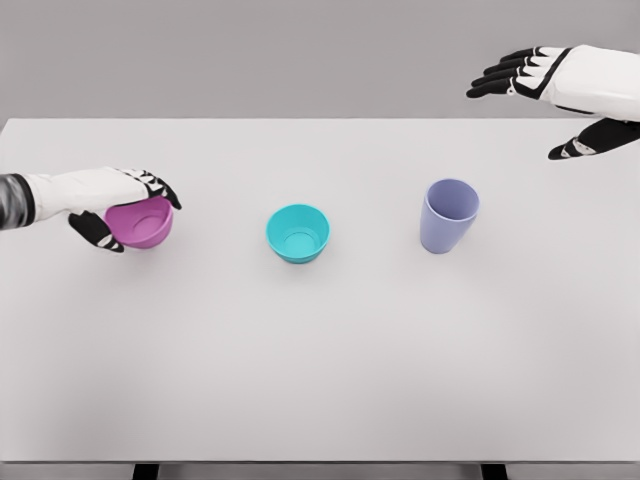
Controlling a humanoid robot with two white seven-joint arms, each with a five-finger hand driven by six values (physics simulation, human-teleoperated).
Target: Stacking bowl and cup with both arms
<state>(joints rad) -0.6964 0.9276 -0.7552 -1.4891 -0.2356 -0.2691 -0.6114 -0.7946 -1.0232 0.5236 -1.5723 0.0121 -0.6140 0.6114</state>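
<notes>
On the white table we see three vessels in a row, and we take the teal bowl in the middle as our landmark. From the head view, the purple bowl lies well to the left of the teal bowl, and our left hand grasps it: the fingers curl over its far rim and the thumb presses on its near side. That bowl looks slightly tilted, its mouth turned toward the teal bowl. Standing upright to the right of the teal bowl, well apart from it, is the lavender cup, with nothing touching it. Our right hand hovers farther right of the teal bowl and beyond the cup, near the table's far edge, its fingers spread and holding nothing.
</notes>
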